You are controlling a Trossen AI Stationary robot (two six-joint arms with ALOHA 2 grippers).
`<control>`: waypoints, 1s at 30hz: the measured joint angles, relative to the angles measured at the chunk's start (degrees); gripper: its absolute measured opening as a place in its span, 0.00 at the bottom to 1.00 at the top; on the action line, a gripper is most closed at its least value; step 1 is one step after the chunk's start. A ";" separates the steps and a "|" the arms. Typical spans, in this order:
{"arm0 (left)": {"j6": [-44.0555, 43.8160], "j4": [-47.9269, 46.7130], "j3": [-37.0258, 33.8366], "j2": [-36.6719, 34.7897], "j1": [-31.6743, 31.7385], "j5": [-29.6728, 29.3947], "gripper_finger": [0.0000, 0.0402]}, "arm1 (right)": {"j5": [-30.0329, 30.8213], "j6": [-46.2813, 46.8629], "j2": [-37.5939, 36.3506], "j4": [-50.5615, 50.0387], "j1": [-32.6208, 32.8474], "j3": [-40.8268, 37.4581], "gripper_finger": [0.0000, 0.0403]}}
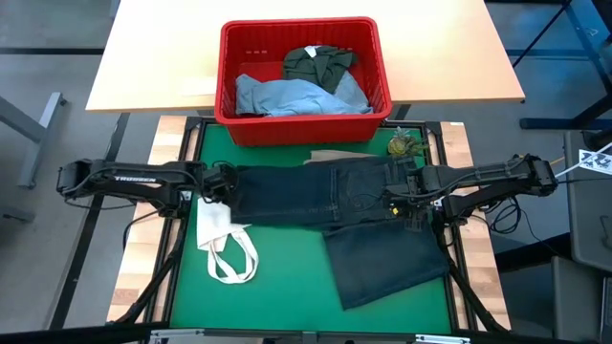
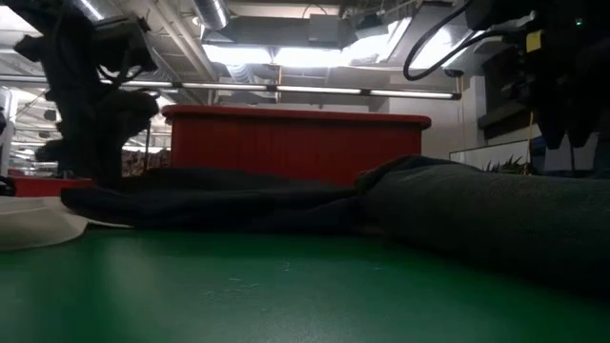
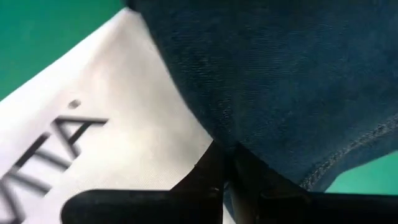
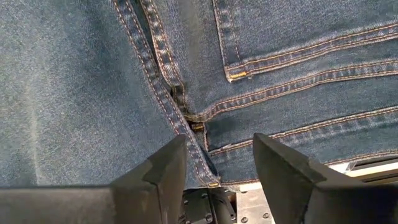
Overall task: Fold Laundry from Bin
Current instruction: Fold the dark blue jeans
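Jeans (image 1: 330, 196): you see them lying crosswise, one leg angled toward you. Left gripper (image 3: 225, 182) pinches their hem; right gripper (image 4: 219, 163) spread above the seat seam.

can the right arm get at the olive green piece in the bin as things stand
Probably yes. The dark olive-green piece lies on top at the bin's right rear, uncovered. The right gripper sits open over the dark navy jeans, holding nothing, though it's a long reach.
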 joint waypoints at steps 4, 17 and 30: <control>-2.36 -7.12 0.02 -4.72 -0.02 -0.37 0.01 | -1.75 0.01 0.00 0.37 0.00 -0.02 0.46; -6.82 -13.77 3.18 -17.03 -0.03 -1.60 0.00 | -3.10 0.02 0.02 4.08 0.01 -0.02 0.46; -5.69 15.73 7.87 -14.87 -2.53 -1.41 0.00 | -3.03 -0.16 -0.02 10.21 -0.01 2.79 0.46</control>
